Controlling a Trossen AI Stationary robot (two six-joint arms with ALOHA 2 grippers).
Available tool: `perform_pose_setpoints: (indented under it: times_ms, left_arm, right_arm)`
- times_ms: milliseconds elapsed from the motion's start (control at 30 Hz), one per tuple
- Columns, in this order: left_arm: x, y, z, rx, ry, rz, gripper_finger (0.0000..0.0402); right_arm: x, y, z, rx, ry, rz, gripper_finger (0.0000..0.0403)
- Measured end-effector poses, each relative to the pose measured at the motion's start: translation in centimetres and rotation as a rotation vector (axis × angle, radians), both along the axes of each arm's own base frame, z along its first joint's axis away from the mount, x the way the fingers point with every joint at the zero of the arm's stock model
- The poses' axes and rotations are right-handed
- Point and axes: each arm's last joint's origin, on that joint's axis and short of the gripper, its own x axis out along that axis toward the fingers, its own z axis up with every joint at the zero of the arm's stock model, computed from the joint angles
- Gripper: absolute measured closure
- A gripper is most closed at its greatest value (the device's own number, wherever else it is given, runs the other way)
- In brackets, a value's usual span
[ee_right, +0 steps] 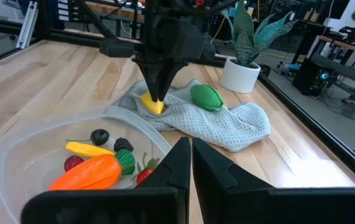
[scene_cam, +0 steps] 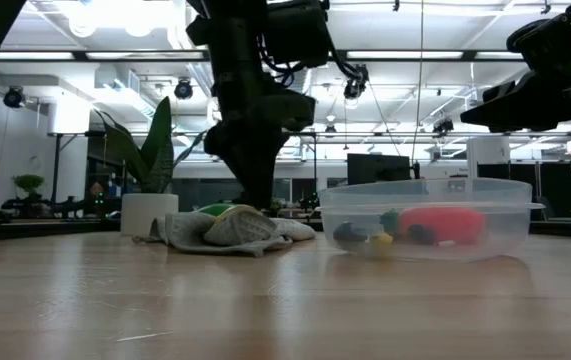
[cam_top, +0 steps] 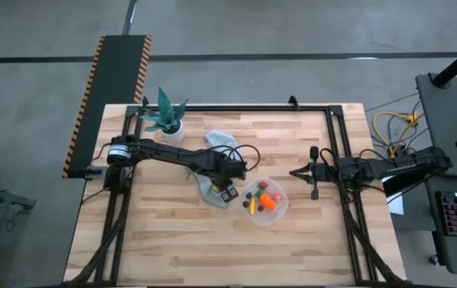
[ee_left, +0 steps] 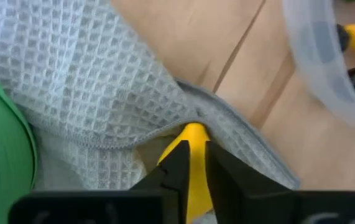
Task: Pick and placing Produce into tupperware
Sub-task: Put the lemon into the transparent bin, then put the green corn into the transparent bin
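Note:
My left gripper stands over the grey cloth, just left of the clear round tupperware, nearly shut just over a yellow lemon. A green piece lies on the cloth beside it. Inside the tupperware lie an orange carrot, a yellow-orange sliver, and red and dark berries. My right gripper waits shut, off the table to the right of the tupperware, touching nothing. My left gripper has its two fingers close together, just over the lemon's upper part, without holding it. The fingers come from above, pointing down. The lemon's underside rests on the grey cloth, beside a raised fold of it.
A potted plant in a white pot stands at the table's far left corner, behind the cloth. The black frame rails run along the far and right sides. Bare wood spreads across the near half of the table.

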Motion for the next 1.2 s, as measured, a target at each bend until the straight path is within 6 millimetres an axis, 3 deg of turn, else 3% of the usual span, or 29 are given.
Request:
perform_pose_setpoints:
  times_ms: [167,300,533,700,867,1200]
  left_arm:
    - [0.4,-0.2,1.0,0.033,-0.028,-0.043,0.0392]
    - [0.3,-0.3,3.1,0.108,-0.028,-0.082,0.0394]
    - [-1.7,0.0,8.5,0.505,-0.032,-0.077,0.0394]
    - [-2.6,0.9,10.5,0.47,-0.116,-0.139,0.0383]
    - [-3.3,1.9,12.4,0.45,-0.196,-0.077,0.0315]
    - [-4.0,4.1,11.6,0.401,-0.135,-0.039,0.0112]
  right_arm:
    - [0.0,0.0,0.0,0.0,0.0,0.0,0.0394]
    - [0.0,0.0,0.0,0.003,-0.001,-0.001,0.0394]
    - [0.0,0.0,0.0,0.007,0.0,-0.001,0.0394]
    - [0.0,0.0,-0.1,0.006,0.009,-0.001,0.0394]
    - [0.0,0.0,-0.1,0.009,0.014,-0.001,0.0394]
    - [0.0,0.0,-0.1,0.009,0.016,-0.001,0.0394]
